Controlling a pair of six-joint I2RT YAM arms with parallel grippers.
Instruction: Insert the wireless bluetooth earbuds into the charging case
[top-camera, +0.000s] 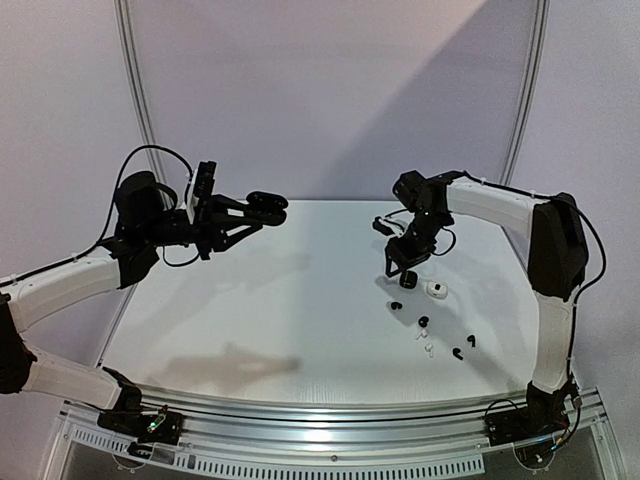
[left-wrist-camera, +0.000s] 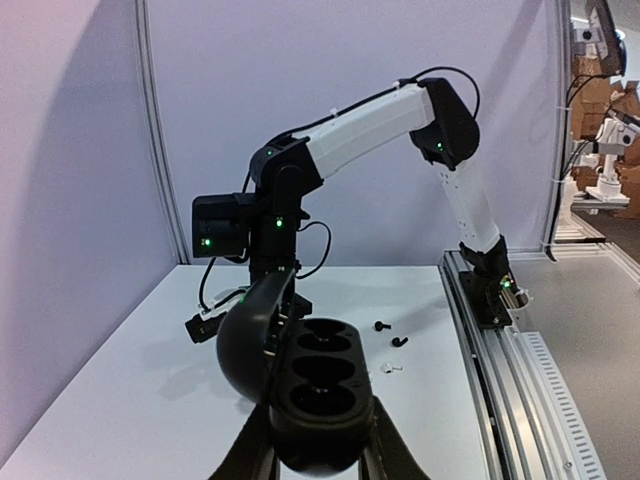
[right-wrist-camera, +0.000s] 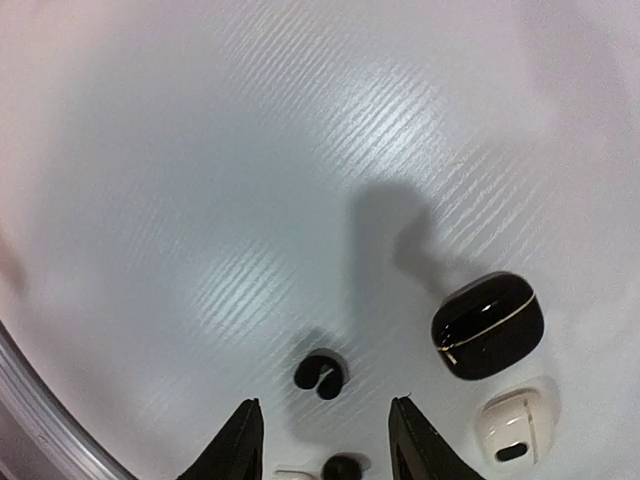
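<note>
Earbuds: scattered on table under and just beyond right pincer, fingers apart, one black bud just ahead of tips. Open black charging case clamped in left pincer, well apart.

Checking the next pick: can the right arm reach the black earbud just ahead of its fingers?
Probably yes: the right gripper hangs open close above the black earbud, nothing between them, the closed black case off aside.

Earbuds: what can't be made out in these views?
- Right wrist: one black earbud cut off by the bottom edge.
- Top external: white earbuds too small to tell apart.
- Left wrist: open black case, wells too dark to tell whether any earbud sits inside.
</note>
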